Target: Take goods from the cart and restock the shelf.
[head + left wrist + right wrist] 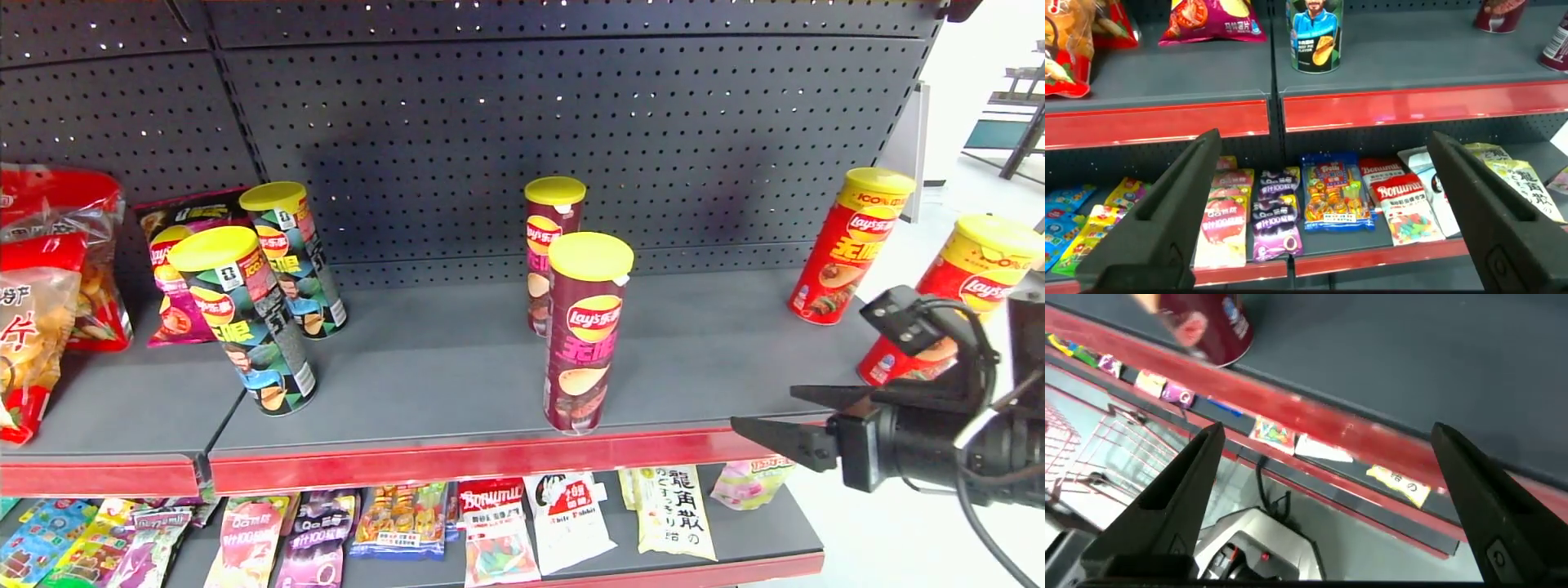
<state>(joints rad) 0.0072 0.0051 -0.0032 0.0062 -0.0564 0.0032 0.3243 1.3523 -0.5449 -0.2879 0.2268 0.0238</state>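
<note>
Grey shelf [424, 384] faced, right claw [767, 412] and left claw [1323, 137] both spread apart, empty; likely needed turning to cart [1078, 461] for square, centred grab.

On the upper shelf [424, 384], the maroon chip canister [581, 335] at the front edge carries a round red-and-yellow logo with white lettering, and large pink characters beneath it. The second maroon canister [552, 245] behind it shows the same mark. Two red canisters [849, 245] toward the right end bear that logo and yellow characters, plus small numerals just under the lid. The two dark patterned canisters [245, 318] near the left carry it as well, along with white stickers. A clear snack bag [33, 327] at the left edge shows large red characters. On the lower shelf [763, 527], a pale packet [673, 510] bears bold black characters, and a red-topped packet [494, 523] has white block lettering.
</note>
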